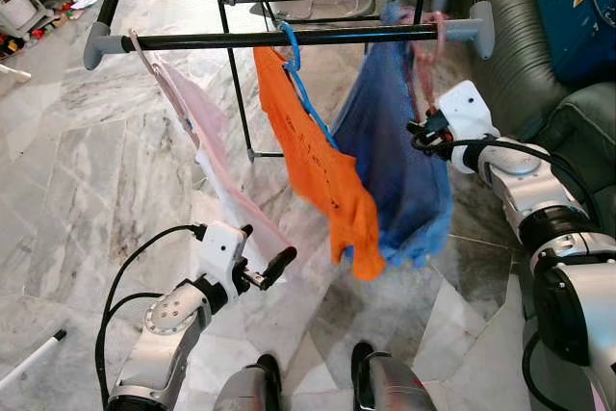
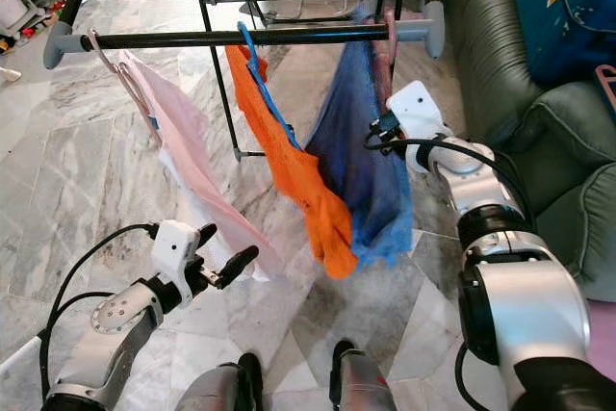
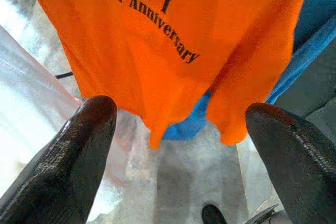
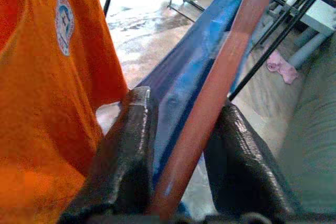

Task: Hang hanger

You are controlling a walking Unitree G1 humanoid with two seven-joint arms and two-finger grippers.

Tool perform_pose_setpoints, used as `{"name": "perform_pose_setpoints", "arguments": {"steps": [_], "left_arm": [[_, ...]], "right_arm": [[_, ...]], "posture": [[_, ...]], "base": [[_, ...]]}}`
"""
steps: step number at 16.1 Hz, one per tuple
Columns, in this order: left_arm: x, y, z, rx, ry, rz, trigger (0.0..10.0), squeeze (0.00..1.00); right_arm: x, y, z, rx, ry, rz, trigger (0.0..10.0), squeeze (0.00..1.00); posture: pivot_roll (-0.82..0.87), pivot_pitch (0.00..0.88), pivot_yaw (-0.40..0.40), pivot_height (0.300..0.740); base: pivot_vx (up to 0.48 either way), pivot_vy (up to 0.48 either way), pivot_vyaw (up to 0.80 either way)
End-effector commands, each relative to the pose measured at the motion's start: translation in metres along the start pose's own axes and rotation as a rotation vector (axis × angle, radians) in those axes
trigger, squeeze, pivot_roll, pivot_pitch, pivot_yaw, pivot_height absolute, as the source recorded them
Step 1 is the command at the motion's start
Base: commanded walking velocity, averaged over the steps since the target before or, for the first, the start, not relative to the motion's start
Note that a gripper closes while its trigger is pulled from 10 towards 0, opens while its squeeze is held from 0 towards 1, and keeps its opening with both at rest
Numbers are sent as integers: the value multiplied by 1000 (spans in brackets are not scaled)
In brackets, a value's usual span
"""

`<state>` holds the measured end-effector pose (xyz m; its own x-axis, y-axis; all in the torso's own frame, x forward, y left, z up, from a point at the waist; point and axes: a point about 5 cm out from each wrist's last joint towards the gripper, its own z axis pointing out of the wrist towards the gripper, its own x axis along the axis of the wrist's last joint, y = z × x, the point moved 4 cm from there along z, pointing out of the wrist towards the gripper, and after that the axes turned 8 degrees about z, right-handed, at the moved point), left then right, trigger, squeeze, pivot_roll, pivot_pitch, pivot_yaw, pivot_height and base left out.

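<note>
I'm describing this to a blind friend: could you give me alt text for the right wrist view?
Two black fingers of the right gripper close on the reddish-pink hanger that carries a blue garment. An orange shirt with a round badge hangs beside it, with marble floor and black drying rack bars behind.

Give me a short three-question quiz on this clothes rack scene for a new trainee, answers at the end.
1. True or false: the orange shirt hangs on a blue hanger hooked over the black rail.
2. Which gripper grips the reddish hanger that carries the blue garment: A left, B right?
3. What stands at the rack's right end?

Key:
1. True.
2. B: the right gripper is closed on its bar; the left gripper is open, low, facing the orange shirt.
3. A dark green sofa.
</note>
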<state>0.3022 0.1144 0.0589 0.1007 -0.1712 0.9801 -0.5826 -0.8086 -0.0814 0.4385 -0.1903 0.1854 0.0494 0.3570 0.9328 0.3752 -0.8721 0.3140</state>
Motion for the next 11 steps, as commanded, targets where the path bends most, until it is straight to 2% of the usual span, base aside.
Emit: {"name": "perform_pose_setpoints", "arguments": {"steps": [1,3,4,5,6,7,8,11], "left_arm": [[-9,0,-4,4,-29,1,10000,0],[-10,0,-3,5,-30,0,10000,0],[-11,1,-3,7,-30,-1,10000,0],[-11,2,-3,8,-30,-2,10000,0],[-12,2,-2,8,-31,-2,10000,0],[-12,2,-2,9,-32,-2,10000,0],[-12,2,-2,9,-32,-2,10000,0],[-12,3,-1,-12,-35,6,10000,0]], "right_arm": [[-12,5,-3,-32,-41,20,0,0],[-13,8,-4,-54,-58,17,0,0],[-15,10,-5,-62,-71,1,431,0],[-18,13,-6,-89,-87,-26,4706,0],[-18,12,-6,-89,-85,-18,0,0],[-21,11,-6,-100,-85,-7,8824,0],[-22,12,-6,-123,-81,6,10000,0],[-24,2,-5,-100,-37,60,10000,0]], "posture": [[-25,224,79,740],[-29,223,76,740],[-33,221,74,740],[-35,221,73,740],[-37,220,73,740],[-40,221,75,740],[-41,221,75,740],[-55,228,90,740]], "base": [[0,0,0],[0,0,0],[0,0,0],[0,0,0],[0,0,0],[0,0,0],[0,0,0],[0,0,0]]}}
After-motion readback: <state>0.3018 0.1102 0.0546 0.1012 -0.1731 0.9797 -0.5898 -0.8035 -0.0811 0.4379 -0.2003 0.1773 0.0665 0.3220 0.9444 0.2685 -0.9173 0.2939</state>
